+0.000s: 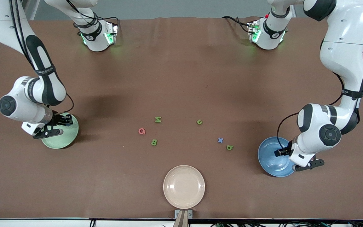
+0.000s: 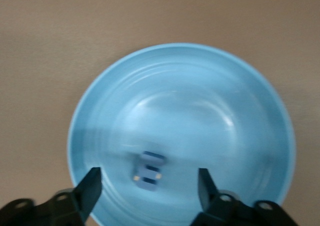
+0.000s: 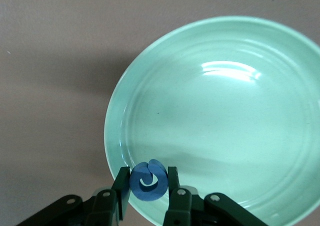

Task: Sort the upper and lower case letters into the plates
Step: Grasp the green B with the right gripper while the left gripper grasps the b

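Note:
My left gripper (image 1: 282, 152) (image 2: 148, 180) hangs open over the blue plate (image 1: 271, 161) (image 2: 200, 106). A small bluish letter (image 2: 149, 171), blurred, is in that plate below the jaws and free of them. My right gripper (image 1: 64, 121) (image 3: 148, 182) is shut on a dark blue rounded letter (image 3: 148, 181), over the rim of the mint green plate (image 1: 63, 140) (image 3: 225, 126). Several letters lie on the table between the plates: a red Q (image 1: 141, 131), a green B (image 1: 154, 142), a green angular letter (image 1: 158, 119), a green curved one (image 1: 199, 121), a blue x (image 1: 220, 140) and a green b-shaped one (image 1: 229, 147).
A cream-beige plate (image 1: 184, 186) sits nearer the front camera than the letters, midway along the table's front edge. The two arm bases (image 1: 98, 36) (image 1: 266, 34) stand at the table's back edge. Brown cloth covers the table.

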Available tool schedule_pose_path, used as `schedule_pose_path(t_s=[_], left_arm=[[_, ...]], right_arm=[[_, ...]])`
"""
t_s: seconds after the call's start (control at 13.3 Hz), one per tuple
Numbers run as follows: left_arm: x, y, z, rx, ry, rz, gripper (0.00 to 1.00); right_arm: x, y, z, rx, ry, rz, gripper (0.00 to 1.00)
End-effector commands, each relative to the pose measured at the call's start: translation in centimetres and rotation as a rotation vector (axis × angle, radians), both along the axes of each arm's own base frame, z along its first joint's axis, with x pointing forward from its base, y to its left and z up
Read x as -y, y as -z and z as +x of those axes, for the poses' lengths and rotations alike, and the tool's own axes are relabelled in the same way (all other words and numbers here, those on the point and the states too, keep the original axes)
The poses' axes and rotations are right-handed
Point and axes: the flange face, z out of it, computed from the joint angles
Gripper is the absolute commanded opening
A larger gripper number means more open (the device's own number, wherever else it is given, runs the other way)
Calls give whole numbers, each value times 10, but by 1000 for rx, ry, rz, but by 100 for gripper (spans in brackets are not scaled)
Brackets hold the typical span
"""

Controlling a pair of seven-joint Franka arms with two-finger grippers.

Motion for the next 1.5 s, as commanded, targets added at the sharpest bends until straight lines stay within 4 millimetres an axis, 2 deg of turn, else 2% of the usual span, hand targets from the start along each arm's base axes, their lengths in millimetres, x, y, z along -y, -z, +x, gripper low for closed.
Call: schedule_pose_path(t_s=[0.0,0.3,0.53,0.6,0.68,0.75,0.83,1.05,1.13,1.2,1.28,1.43], left_arm=[[56,-23,-11,-24,-81,11,100],[164,-24,-30,-5,-281,-8,100],[213,6,-39,-16,-503,-12,99],[218,15,-40,-20,-560,-9,98],[216,18,-39,-20,-585,-10,97],[213,21,-38,-16,-618,-10,97],[209,24,-36,-15,-662,-16,96],[218,37,-39,-7,-757,-32,91],[219,38,-39,-7,-761,-34,88],[220,41,-39,-6,-763,-38,85],[220,45,-39,-7,-778,-39,84],[224,51,-38,6,-824,-65,81]], right_arm=[[5,-4,-7,19,4,9,20],[9,12,-6,34,11,0,21],[11,19,-5,39,14,-4,24],[10,18,-5,38,12,-3,31],[9,17,-5,33,12,-2,57],[8,13,-5,32,11,0,89],[7,3,-5,9,16,8,92],[-9,-52,10,-15,53,24,92],[-33,-65,15,-27,90,18,92],[-64,-75,21,-25,128,9,94],[-88,-82,25,-26,190,-3,99],[-134,-85,29,-21,234,-17,99]])
